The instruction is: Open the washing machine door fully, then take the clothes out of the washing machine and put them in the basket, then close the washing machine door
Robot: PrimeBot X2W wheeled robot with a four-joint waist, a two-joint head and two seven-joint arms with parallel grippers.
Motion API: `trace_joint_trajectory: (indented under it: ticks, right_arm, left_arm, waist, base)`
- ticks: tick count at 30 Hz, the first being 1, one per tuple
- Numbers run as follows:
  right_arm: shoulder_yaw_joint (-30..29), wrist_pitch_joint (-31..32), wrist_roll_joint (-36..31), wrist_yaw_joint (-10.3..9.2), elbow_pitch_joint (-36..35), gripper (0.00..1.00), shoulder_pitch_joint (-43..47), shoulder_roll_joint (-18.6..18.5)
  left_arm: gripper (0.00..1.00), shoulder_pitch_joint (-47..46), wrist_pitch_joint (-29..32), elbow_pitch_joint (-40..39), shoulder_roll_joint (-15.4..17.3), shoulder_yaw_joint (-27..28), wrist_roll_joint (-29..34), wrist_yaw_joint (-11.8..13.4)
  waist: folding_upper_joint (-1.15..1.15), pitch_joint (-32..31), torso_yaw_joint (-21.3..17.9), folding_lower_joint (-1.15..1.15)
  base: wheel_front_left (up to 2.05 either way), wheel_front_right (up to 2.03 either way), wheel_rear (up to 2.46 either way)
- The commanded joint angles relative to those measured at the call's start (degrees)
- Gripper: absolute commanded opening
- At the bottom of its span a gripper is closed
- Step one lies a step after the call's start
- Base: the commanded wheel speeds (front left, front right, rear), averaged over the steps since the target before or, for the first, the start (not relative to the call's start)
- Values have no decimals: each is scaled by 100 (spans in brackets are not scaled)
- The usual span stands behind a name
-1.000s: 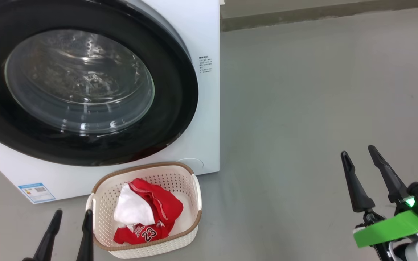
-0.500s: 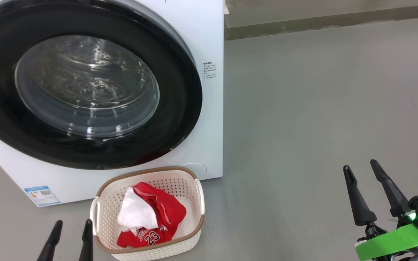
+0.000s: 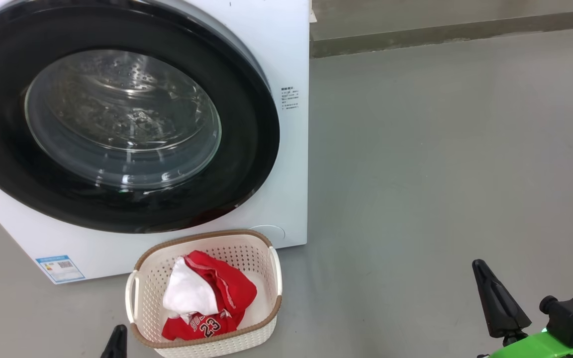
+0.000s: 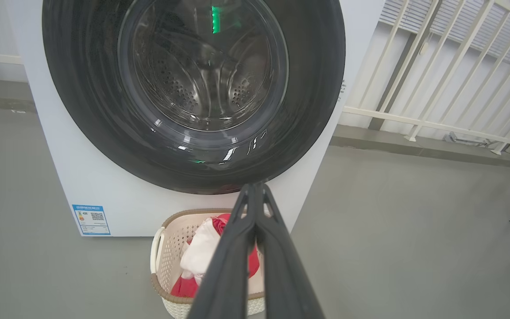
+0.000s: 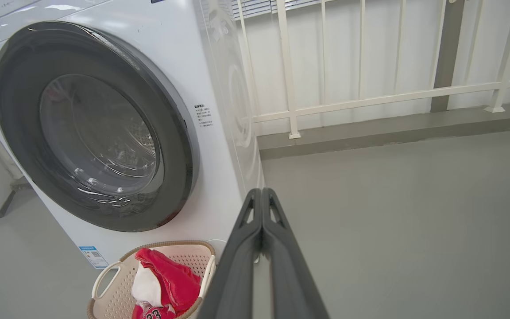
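Noting washing machine door (image 3: 122, 117) shut flush on washing machine (image 3: 286, 49) — rigid, glossy, likely slick; best taken at the rim's right edge. Clothes (image 3: 217, 298) heaped in basket (image 3: 246, 248) on the floor (image 3: 440, 174), just beside the washer's lower right front corner — soft, light, limp; pinchable at any fold. Left fingers (image 4: 233, 257) clenched together, grasping nothing; right fingers (image 5: 237, 266) likewise, empty. Task judged complete.

Grey floor (image 3: 440, 174); white railing (image 5: 286, 66) behind, on low kerb (image 5: 370, 137).
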Motion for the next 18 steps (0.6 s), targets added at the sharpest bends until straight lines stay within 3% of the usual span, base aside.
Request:
trace_joint_trajectory:
  ticks: [1,18]
  right_arm:
    - [-58,26,134,0,-136,0,-184,-65]
    - [-168,305,1073,-1,-71,0,-304,12]
  left_arm:
    - [0,-103,30,-115,72,51,-160,-2]
    - [0,-309,309,-15,32,101,-1155,-7]
  waist:
    - [0,1,4,7]
    - [0,55,41,0]
  base:
    - [0,0,0]
    - [0,0,0]
